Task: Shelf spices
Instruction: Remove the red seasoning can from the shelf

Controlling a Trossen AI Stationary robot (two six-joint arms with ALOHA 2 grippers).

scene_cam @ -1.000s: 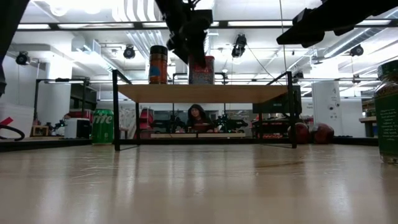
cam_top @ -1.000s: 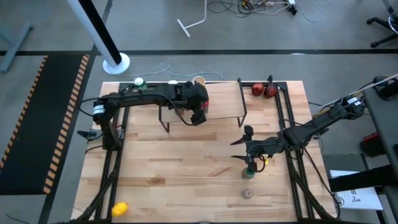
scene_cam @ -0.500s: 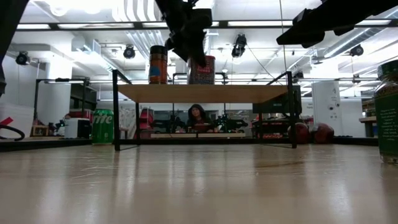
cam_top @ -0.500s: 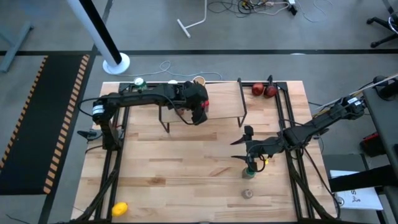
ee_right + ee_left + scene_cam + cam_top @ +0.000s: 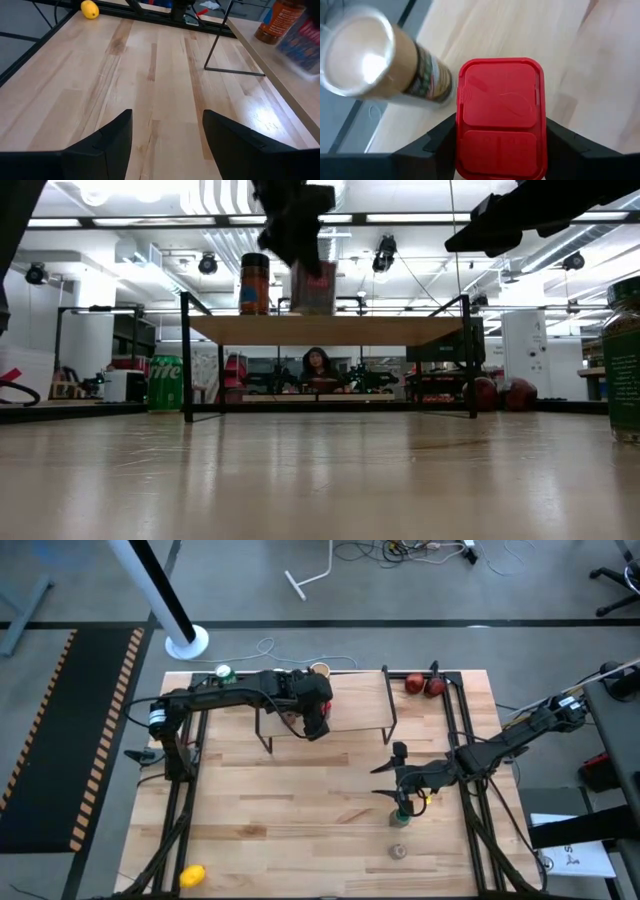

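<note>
The shelf stands at the table's far middle. My left gripper reaches over it from the left and is shut on the red square tin, which also shows in the low view. A dark-capped brown jar stands on the shelf top just left of the tin. My right gripper hovers open near the table's right side, with the green-capped jar standing on the table beside it. A small clear grey-capped jar stands nearer the front edge. My left gripper pinches the red tin between its two fingers, one on each of two opposite sides just under the lid. The fingers come from above, pointing down. The tin stays upright at shelf-top height; whether its base touches the shelf I cannot tell.
A green can stands on the table left of the shelf, and a tan round-lidded tub stands on the shelf top at its far edge. Two red fruits lie at the far right. A yellow lemon lies at the near left corner. Black rails run along both table sides.
My left gripper has moved a little toward the table's left edge, taking the red tin along the shelf top, closer to the brown jar. The tin has stayed upright.
</note>
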